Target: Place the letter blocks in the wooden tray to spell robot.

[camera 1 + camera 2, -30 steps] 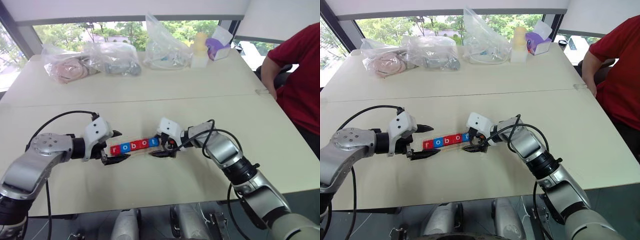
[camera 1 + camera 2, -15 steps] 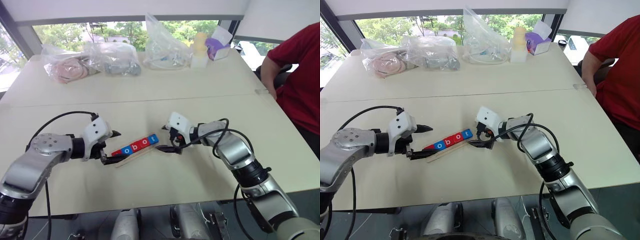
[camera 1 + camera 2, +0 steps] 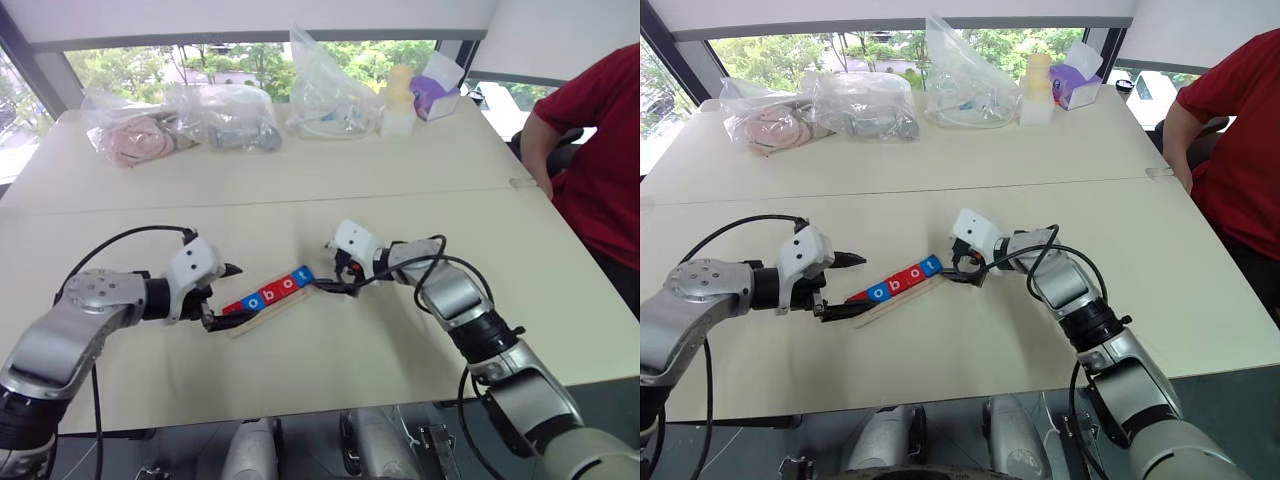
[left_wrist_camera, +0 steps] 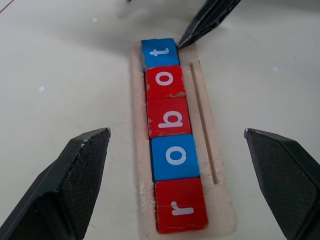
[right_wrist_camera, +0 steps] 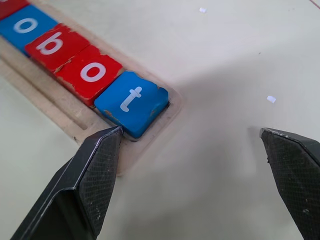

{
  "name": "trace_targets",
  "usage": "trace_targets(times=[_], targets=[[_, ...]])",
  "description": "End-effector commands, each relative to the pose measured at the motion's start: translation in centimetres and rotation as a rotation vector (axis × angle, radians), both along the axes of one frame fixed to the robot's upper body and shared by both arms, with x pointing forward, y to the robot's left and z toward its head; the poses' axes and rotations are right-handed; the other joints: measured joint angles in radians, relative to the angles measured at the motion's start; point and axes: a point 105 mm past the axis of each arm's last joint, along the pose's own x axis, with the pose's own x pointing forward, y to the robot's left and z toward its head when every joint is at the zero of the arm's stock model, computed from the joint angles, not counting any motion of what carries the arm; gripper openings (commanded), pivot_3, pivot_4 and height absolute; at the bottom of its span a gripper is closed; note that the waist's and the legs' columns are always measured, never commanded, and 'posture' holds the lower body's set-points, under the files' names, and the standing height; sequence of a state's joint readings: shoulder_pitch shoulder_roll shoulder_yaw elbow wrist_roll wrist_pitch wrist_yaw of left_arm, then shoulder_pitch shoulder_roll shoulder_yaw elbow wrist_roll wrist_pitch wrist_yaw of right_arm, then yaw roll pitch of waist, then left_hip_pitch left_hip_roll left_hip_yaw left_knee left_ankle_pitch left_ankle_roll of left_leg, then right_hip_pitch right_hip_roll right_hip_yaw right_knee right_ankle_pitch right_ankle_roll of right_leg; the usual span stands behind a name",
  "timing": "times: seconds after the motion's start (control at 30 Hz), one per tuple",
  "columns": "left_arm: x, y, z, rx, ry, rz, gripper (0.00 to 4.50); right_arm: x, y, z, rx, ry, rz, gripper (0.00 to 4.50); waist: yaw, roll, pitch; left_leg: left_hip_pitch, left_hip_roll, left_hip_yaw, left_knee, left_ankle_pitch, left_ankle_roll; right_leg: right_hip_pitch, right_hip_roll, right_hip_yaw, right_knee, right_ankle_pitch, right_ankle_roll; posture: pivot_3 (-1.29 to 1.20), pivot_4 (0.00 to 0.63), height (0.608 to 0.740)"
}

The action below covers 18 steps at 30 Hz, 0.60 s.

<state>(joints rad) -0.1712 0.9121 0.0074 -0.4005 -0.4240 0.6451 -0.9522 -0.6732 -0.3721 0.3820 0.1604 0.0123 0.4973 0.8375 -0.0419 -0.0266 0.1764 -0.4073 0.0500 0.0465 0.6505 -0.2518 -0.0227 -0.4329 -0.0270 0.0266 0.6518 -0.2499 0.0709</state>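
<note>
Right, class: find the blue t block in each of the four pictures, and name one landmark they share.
Left eye view: blue t block at the row's far end, mid-table.
Right eye view: same end, nearest the right tool.
Left wrist view: farthest tile in the wooden tray, beside a black fingertip.
Right wrist view: nearest tile, by this tool's finger.
Shared landmark: the red o block next to it.

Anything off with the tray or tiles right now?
Yes. The wooden tray lies diagonally on the table. The letter blocks sit in order, and the t block is flat, sitting inside the rim. Red tiles have chipped edges.
</note>
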Motion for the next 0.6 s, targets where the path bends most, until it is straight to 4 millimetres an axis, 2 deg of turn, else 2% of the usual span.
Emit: trace_targets(times=[0.03,0.17,0.3,0.4,0.5,0.53,0.6], targets=[[-0.2,0.0,0.8,0.008,-0.037,-0.004,4.5,-0.2,0.1,0.8,0.001,-0.03,0.025,4.46,0.0,0.0,0.0,0.0,0.0,0.0,0.0,0.0,0.0,0.0,0.0,0.0,0.0,0.0,0.0,0.0,0.15,0.738],[-0.6,0.3,0.8,0.005,-0.024,0.005,4.5,-0.9,-1.0,1.0,-0.011,-0.008,0.022,4.46,0.003,0.0,0.0,0.0,0.0,0.0,0.0,0.0,0.0,0.0,0.0,0.0,0.0,0.0,0.0,0.0,0.15,0.738],[-1.4,1.3,1.9,-0.084,-0.016,0.056,4.5,-2.4,-3.5,2.7,-0.001,0.014,-0.025,4.46,0.006,0.0,0.0,-0.001,0.0,0.0,0.0,0.0,0.0,0.0,-0.001,0.0,-0.001,0.0,0.0,0.0,0.15,0.738],[-2.7,2.4,1.9,-0.097,0.027,0.082,4.5,-3.9,-4.8,3.8,0.074,0.089,-0.088,4.46,0.002,0.0,0.0,0.0,0.0,0.0,0.0,0.0,0.0,-0.001,-0.001,0.0,0.0,-0.001,-0.002,0.0,0.15,0.738],[-4.1,3.7,1.8,-0.195,0.085,0.162,4.5,-8.8,-5.4,4.9,0.158,0.117,0.081,4.46,0.004,0.0,0.0,0.0,0.001,0.0,-0.002,0.0,0.0,-0.001,-0.001,0.0,-0.001,-0.002,-0.003,0.0,0.15,0.738],[-4.3,4.0,1.8,-0.23,0.093,0.186,4.5,-10.2,-5.8,4.2,0.151,0.161,0.11,4.46,0.008,0.0,0.0,0.0,0.001,0.0,-0.003,0.0,0.0,-0.001,-0.001,0.0,-0.001,-0.002,-0.002,0.0,0.15,0.738],[-4.3,5.1,1.1,-0.241,0.088,0.253,4.5,-11.7,-7.0,2.5,0.156,0.27,0.068,4.46,0.012,0.0,0.0,0.0,0.001,-0.001,-0.003,0.0,0.0,0.0,-0.001,-0.001,-0.002,-0.002,-0.002,0.0,0.15,0.738]])
